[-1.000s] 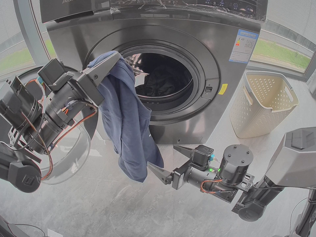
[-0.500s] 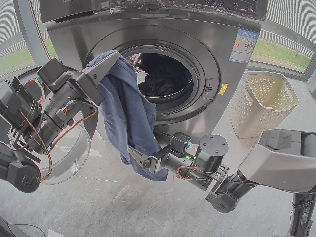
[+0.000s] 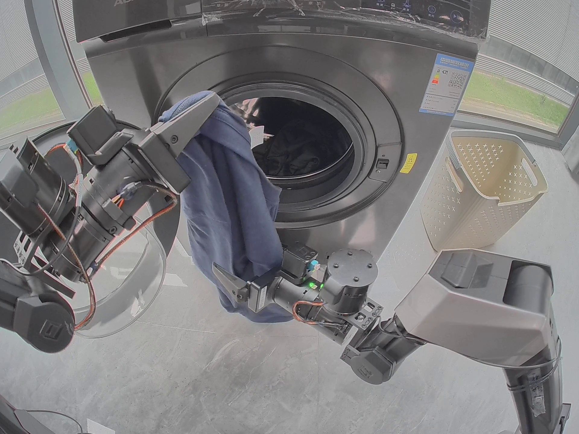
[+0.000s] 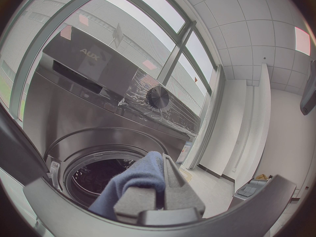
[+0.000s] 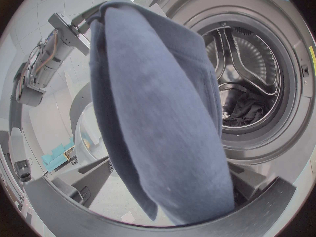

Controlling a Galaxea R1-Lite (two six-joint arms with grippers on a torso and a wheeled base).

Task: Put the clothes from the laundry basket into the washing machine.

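A blue garment (image 3: pixel 232 206) hangs in front of the washing machine's round opening (image 3: pixel 313 152). My left gripper (image 3: pixel 205 108) is shut on its top edge, level with the opening's upper left rim. In the left wrist view the blue garment (image 4: pixel 140 176) is pinched in the left gripper (image 4: pixel 159 190). My right gripper (image 3: pixel 241 270) is low down, open, with the garment's hanging lower part between its spread fingers (image 5: pixel 95 171). The blue garment (image 5: pixel 161 116) hides part of the drum. Dark clothes (image 5: pixel 247 111) lie inside the drum.
The machine's glass door (image 3: pixel 129 278) stands open at the left, behind my left arm. A cream laundry basket (image 3: pixel 482 188) leans by the machine's right side. Grey floor spreads in front of the machine.
My right arm has moved left and in toward the machine, bringing its open fingers around the garment's lower end, which has bunched up. The left gripper has kept still.
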